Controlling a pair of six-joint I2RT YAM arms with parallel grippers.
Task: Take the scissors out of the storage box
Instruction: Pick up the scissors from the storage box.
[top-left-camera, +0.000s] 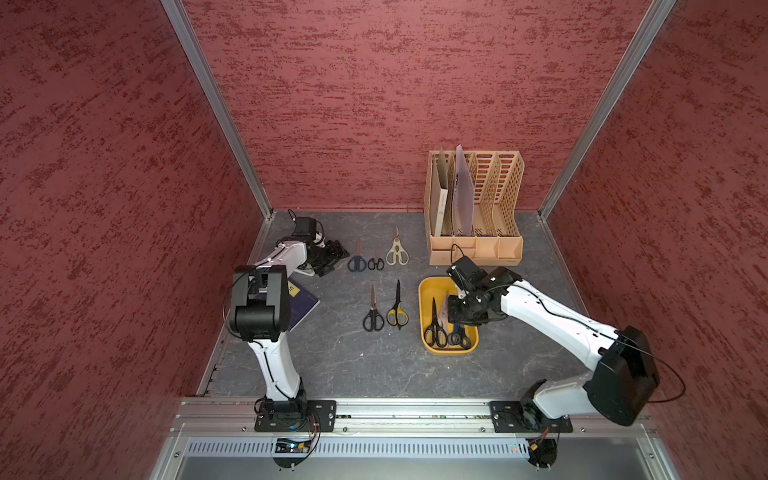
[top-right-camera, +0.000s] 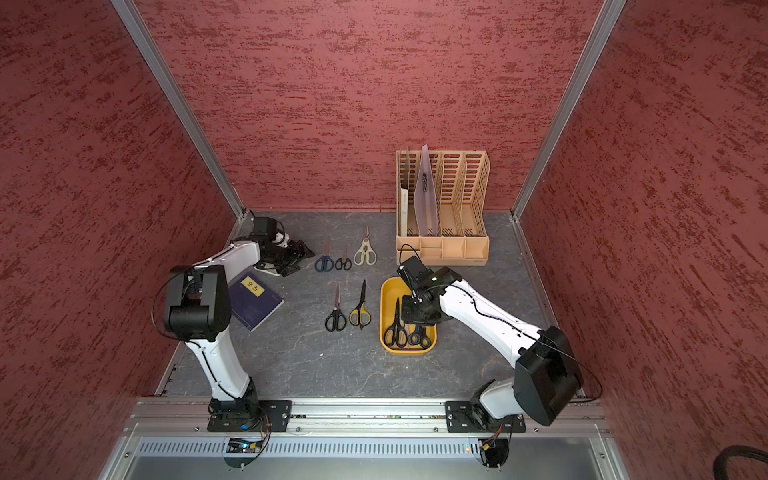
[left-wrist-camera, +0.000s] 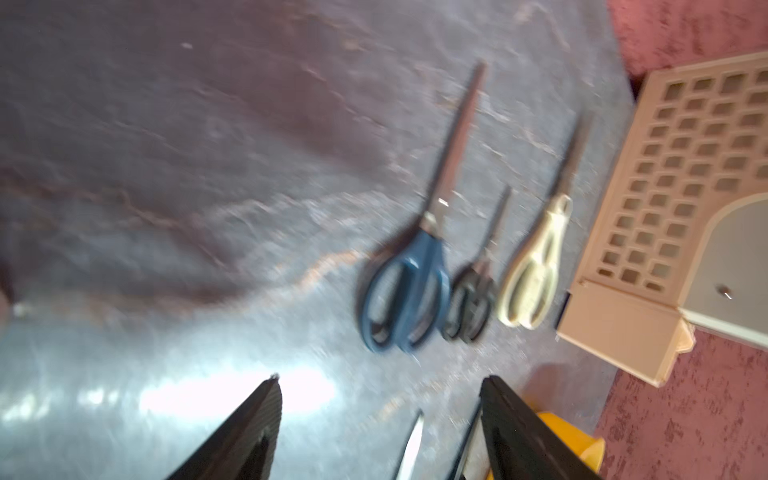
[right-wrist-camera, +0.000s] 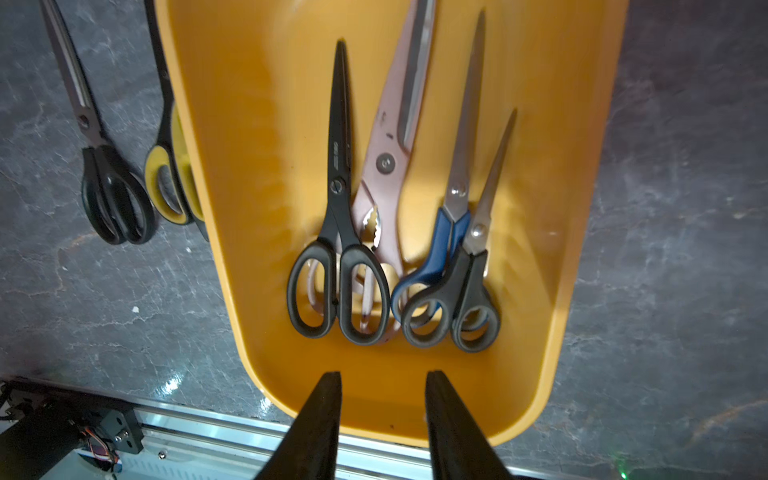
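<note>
As the right claw (right-wrist-camera: 383, 376) hovered narrowly parted, empty, over the storage box (right-wrist-camera: 257, 124), the black scissors (right-wrist-camera: 338, 187) at frame centre looked stiff, slick-bladed, best pinched near the pivot.

Both top views look steeply down on the whole table (top-left-camera: 332, 365) — wrist views sit close, sharing the box (right-wrist-camera: 257, 124).

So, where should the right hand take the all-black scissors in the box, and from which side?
Probably across the closed blades of the all-black scissors, past the pivot, from above. Bare floor of the yellow box shows on both sides there; the handle loops lie over the beige shears.
</note>
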